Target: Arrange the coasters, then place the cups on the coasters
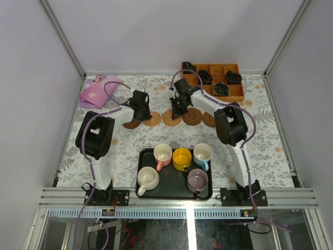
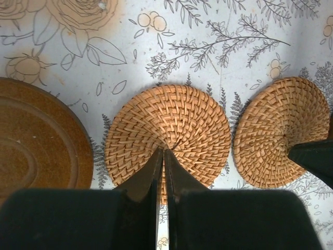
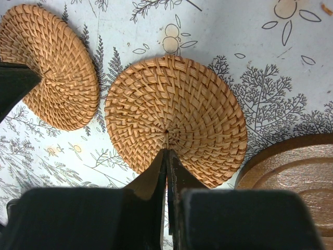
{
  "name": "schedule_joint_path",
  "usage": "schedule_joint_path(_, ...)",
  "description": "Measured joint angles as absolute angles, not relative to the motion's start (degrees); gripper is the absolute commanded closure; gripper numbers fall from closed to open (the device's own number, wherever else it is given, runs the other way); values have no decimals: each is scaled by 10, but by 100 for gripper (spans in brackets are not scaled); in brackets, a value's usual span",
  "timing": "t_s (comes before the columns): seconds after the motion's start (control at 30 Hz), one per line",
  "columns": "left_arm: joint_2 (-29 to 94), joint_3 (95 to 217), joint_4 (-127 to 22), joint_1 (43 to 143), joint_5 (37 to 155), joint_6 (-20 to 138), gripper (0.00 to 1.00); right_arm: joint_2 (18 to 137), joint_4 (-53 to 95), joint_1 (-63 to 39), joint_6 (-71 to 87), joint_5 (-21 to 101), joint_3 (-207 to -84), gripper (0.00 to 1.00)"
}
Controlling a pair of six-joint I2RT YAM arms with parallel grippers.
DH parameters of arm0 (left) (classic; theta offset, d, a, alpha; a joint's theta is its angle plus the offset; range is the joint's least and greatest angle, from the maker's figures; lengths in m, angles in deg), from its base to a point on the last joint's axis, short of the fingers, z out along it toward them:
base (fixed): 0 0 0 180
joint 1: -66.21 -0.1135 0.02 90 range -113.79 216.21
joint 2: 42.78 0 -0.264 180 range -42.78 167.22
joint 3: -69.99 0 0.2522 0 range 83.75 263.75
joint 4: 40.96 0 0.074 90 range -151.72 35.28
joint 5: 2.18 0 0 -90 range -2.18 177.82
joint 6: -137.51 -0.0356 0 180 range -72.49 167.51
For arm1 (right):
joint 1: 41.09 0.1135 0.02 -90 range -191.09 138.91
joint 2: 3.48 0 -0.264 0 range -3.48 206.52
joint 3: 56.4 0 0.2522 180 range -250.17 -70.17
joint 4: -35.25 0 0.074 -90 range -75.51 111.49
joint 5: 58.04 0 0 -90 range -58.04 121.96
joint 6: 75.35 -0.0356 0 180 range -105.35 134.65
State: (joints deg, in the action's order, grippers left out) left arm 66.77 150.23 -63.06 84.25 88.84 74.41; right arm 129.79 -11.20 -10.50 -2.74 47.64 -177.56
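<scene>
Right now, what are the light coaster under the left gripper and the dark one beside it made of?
The light coaster looks like woven rattan or similar plant fibre, matte tan: strands spiral outward in a basket weave. The dark coaster looks like wood, smooth brown with concentric rings in its face, though cork or moulded material cannot be ruled out.

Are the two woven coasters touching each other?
Apart. The right wrist view shows a strip of tablecloth between the centre woven coaster and the left woven coaster.
</scene>
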Motion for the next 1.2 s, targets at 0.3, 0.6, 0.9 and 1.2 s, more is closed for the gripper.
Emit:
schedule_joint_path(0.3, 668, 1507, -642, 842, 876, 743, 98, 1298, -113, -104, -27, 476, -1776, 100)
schedule_joint_path(0.6, 667, 1507, -642, 842, 876, 743, 97, 1294, -128, -93, -27, 474, -1775, 100)
schedule_joint_path(0.9, 656, 1513, -654, 842, 875, 739, 97, 1279, -142, -89, -23, 449, -1776, 95)
schedule_joint_path(1.2, 608, 1515, -666, 842, 869, 729, 97, 1270, -142, -89, -9, 413, -1815, 95)
